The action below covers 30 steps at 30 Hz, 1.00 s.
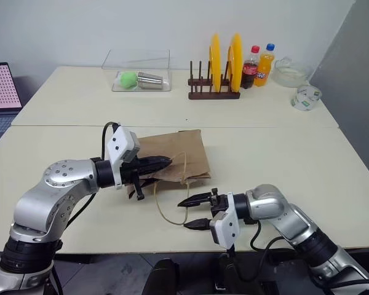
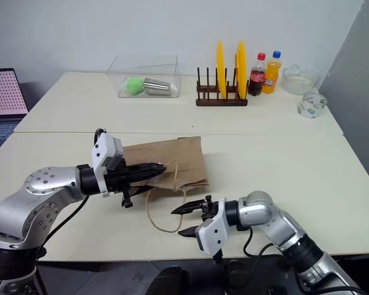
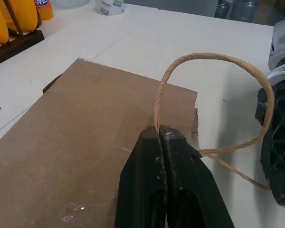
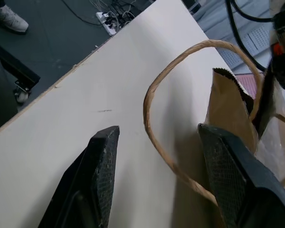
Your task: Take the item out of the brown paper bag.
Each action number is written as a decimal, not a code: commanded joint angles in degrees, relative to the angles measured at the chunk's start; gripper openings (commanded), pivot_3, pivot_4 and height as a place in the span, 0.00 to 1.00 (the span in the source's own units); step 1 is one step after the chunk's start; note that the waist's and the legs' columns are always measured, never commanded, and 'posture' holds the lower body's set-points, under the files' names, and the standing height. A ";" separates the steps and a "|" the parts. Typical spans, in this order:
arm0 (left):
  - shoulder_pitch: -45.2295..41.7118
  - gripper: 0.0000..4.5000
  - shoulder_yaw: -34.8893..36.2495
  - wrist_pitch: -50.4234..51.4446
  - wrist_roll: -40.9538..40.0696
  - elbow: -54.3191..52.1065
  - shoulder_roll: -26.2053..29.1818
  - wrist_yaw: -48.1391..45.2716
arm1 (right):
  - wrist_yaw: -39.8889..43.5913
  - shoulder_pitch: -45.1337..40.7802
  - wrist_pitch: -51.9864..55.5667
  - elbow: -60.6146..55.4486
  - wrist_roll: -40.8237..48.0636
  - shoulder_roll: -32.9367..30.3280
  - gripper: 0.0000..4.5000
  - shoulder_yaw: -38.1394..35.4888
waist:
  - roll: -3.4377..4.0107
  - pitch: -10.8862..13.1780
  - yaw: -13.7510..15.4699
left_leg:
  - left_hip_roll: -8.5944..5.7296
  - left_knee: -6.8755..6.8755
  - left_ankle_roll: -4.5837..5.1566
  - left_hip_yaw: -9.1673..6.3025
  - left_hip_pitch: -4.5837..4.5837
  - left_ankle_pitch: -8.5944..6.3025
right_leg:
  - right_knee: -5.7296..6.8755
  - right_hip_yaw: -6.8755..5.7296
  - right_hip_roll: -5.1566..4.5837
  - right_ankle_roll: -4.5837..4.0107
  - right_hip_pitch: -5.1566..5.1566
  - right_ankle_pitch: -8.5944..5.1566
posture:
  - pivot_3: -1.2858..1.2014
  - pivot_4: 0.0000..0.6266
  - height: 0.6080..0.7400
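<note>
The brown paper bag (image 1: 183, 152) lies flat on the near table, its mouth toward me. My left gripper (image 1: 166, 163) is shut on one tan string handle (image 3: 213, 56) at the mouth edge, and the string rises in a loop from between its fingertips. The other string handle (image 1: 162, 209) sticks out in a loop above the table in front of the bag. My right gripper (image 1: 187, 213) is open near the table's front edge, pointing left, with that loop (image 4: 149, 95) running between its spread fingers (image 4: 102, 161). The item is hidden.
On the far table stand a rack with yellow plates (image 1: 224, 61), a cola bottle (image 1: 250, 67), an orange soda bottle (image 1: 265, 64), a clear box (image 1: 138, 74), a glass bowl (image 1: 289, 72) and a tape roll (image 1: 307, 97). A laptop (image 1: 0, 86) sits far left.
</note>
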 commanded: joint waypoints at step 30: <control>-23.34 0.00 3.93 7.47 -1.93 10.55 -5.22 11.24 | 6.79 -0.27 8.87 2.17 -10.04 -5.25 0.01 7.95 | -0.02 -0.02 0.12 | -0.05 0.00 -0.02 -0.07 0.03 -0.01 | -0.10 -0.04 -0.02 0.06 0.11 -0.03 | 0.52 0.24 1.00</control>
